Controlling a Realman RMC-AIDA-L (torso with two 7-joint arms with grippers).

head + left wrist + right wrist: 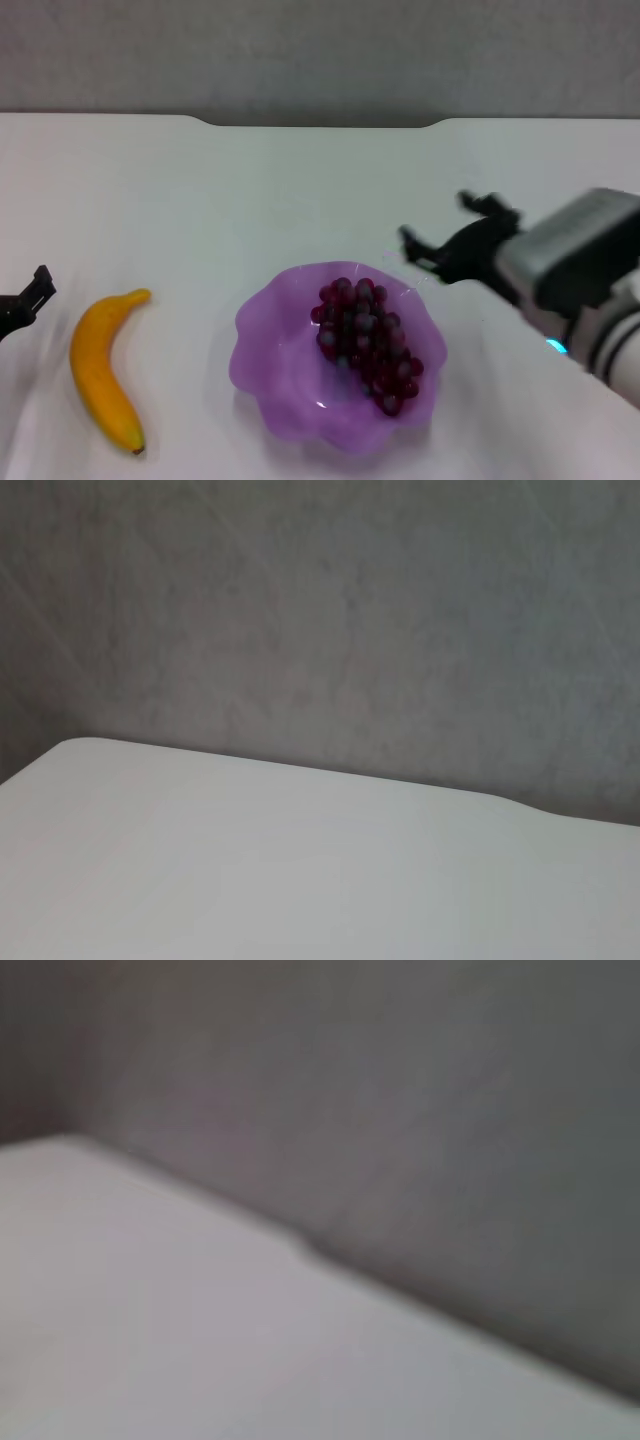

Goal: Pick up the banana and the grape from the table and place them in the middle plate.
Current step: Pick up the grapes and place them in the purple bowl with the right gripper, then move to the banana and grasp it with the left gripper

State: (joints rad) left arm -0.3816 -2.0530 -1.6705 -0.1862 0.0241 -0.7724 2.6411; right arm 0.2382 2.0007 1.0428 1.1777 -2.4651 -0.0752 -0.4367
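With the grape [368, 343] sitting in the plate [275, 395] and the right gripper [448, 235] hovering nearby, jaws spread and empty, the banana [103, 368] is lying on the counter [200, 200], risking rolling if the left gripper [28, 298], jaws unreadable but empty, is nudging its curve.

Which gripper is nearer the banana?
Left. The left gripper sits just beside the banana, at the table's edge; the right gripper is across the plate, empty and open.

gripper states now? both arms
Left gripper: at the left edge near the banana; cannot tell if open or closed, empty.
Right gripper: open, empty, beside the plate.
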